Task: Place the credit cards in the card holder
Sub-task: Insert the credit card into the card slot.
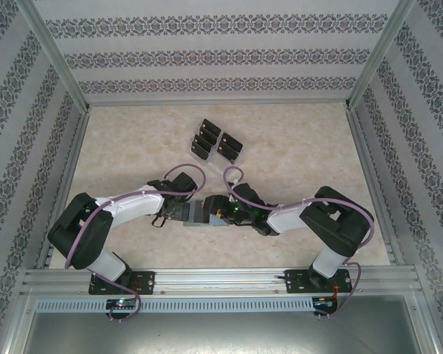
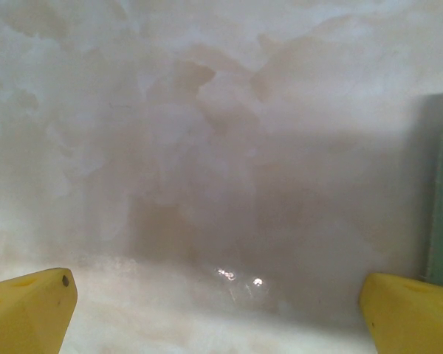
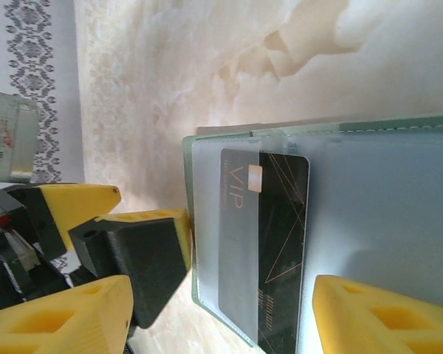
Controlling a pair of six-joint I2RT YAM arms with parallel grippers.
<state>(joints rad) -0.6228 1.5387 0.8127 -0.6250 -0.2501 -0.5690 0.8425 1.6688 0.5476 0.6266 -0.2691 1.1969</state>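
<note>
The left arm (image 1: pixel 125 206) and right arm (image 1: pixel 289 215) bend elbows-out and reach inward. That brings the left gripper (image 1: pixel 181 212) and right gripper (image 1: pixel 223 210) facing, nearly tip to tip. Each has its yellow fingers (image 2: pixel 29 310) spread apart.

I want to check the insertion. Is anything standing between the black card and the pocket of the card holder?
Nothing visible. The card lies already partly under the frosted pocket of the card holder; the left gripper sits beside its edge.
</note>
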